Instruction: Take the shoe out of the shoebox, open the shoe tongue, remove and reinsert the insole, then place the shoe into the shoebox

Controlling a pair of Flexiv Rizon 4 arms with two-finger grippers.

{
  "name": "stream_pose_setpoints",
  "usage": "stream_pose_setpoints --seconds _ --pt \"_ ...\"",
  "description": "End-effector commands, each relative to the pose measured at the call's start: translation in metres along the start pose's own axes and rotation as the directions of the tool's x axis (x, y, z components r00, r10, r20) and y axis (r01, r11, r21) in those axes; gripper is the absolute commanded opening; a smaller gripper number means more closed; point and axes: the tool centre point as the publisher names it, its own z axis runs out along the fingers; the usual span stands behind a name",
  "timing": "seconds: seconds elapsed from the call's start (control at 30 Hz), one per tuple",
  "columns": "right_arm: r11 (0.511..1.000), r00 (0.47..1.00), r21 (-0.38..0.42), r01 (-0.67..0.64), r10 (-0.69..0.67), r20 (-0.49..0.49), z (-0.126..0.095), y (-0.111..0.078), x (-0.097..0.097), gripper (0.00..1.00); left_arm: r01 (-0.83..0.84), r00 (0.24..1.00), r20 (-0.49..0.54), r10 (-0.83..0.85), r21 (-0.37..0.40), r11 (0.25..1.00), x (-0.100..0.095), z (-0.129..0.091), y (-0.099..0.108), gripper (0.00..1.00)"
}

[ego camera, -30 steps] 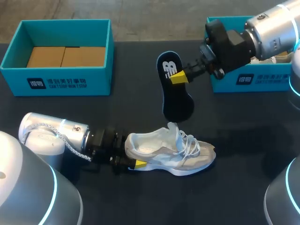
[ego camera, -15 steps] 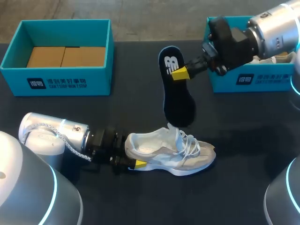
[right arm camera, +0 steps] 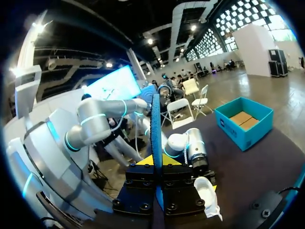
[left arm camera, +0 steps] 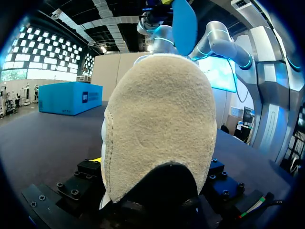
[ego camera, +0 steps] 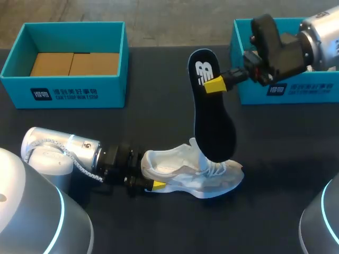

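Observation:
A white and beige shoe (ego camera: 183, 174) stands upright on the black table (ego camera: 159, 121), its toe to the right. My left gripper (ego camera: 150, 179) lies low at the heel and is shut on it across the shoe's width; one yellow fingertip (ego camera: 158, 185) shows on the near side. In the left wrist view the beige heel (left arm camera: 159, 129) fills the space between the fingers. The black insole (ego camera: 212, 114) hangs in the air over the shoe's laces. My right gripper (ego camera: 213, 84) is shut on the insole's heel part. Seen edge-on, the insole (right arm camera: 156, 119) sits between that gripper's tips.
A teal box (ego camera: 69, 90) with brown cardboard inside stands at the back left. A second teal box (ego camera: 296, 90) stands at the back right, behind my right arm. Bare black table lies between the boxes and in front of the shoe.
My right gripper has carried the insole to the right and higher. The insole's toe end now overlaps the shoe's laces in the head view. The left arm and the shoe have kept still.

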Motion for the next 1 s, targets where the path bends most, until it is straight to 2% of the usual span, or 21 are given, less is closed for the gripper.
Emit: stream_pose_setpoints --seconds 0.03,0.17,0.47,0.57,1.0 --pt "0.999 0.998 -0.028 -0.020 0.021 0.056 -0.014 -0.005 0.027 0.00 0.000 1.000 0.000 0.000 0.001 1.000 -0.001 0.002 0.003 0.00" --pt "0.997 0.998 -0.062 -0.041 0.043 0.041 -0.027 -0.003 0.036 0.00 0.000 1.000 0.000 0.000 0.001 1.000 -0.001 0.002 0.003 0.00" --pt "0.991 0.991 -0.098 -0.094 0.103 0.086 -0.049 0.008 0.055 0.00 0.000 1.000 0.000 0.000 0.001 1.000 -0.001 0.002 0.003 0.00" --pt "0.983 0.990 -0.152 -0.103 0.115 0.076 -0.053 0.013 0.062 0.00 0.000 1.000 0.000 0.000 0.001 1.000 -0.001 0.002 0.003 0.00" --pt "0.983 0.990 -0.152 -0.103 0.115 0.076 -0.053 0.013 0.062 0.00 0.000 1.000 0.000 0.000 0.001 1.000 -0.001 0.002 0.003 0.00"
